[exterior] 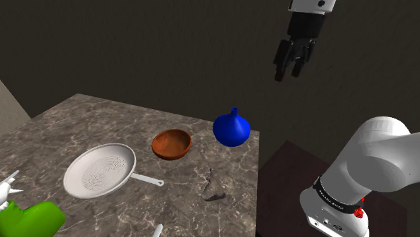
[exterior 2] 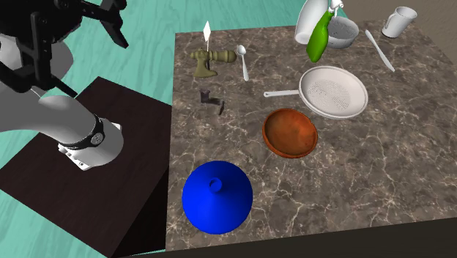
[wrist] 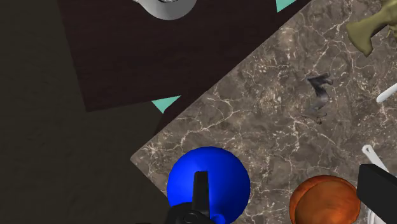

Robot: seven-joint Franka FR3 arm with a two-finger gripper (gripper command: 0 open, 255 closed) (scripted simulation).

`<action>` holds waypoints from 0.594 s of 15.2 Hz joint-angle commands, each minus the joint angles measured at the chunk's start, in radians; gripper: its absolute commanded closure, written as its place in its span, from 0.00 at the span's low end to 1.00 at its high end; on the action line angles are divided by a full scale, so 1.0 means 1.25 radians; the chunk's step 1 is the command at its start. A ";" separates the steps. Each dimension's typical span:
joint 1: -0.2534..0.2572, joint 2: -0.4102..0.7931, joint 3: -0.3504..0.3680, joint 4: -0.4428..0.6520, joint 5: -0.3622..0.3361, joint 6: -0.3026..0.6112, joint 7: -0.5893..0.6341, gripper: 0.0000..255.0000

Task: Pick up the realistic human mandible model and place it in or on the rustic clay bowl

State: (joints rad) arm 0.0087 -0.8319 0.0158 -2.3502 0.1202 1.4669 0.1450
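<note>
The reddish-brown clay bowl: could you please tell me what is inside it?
Nothing: the reddish-brown clay bowl shows a bare inner surface, with nothing covering it in the second exterior view. The small dark grey mandible model lies apart on the brown marble tabletop.

Lower left of the shoulder view, a green object (exterior: 30, 219) runs off the frame's edge. Lower centre there, the dark mandible model (exterior: 214, 190) is too small to make out its shape.

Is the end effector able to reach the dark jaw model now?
Probably yes: the open end effector hangs high, and the jaw model lies alone on the table, apart from bowl and blue vase.
</note>
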 commanded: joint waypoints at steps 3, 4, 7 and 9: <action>0.007 -0.009 0.033 -0.044 0.018 0.041 0.028 0.00; 0.012 -0.012 0.049 -0.065 0.027 0.062 0.042 0.00; 0.026 -0.011 0.101 -0.122 0.056 0.128 0.083 0.00; 0.036 -0.004 0.137 -0.154 0.075 0.174 0.111 0.00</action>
State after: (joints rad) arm 0.0461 -0.8430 0.1619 -2.5271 0.2000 1.6564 0.2622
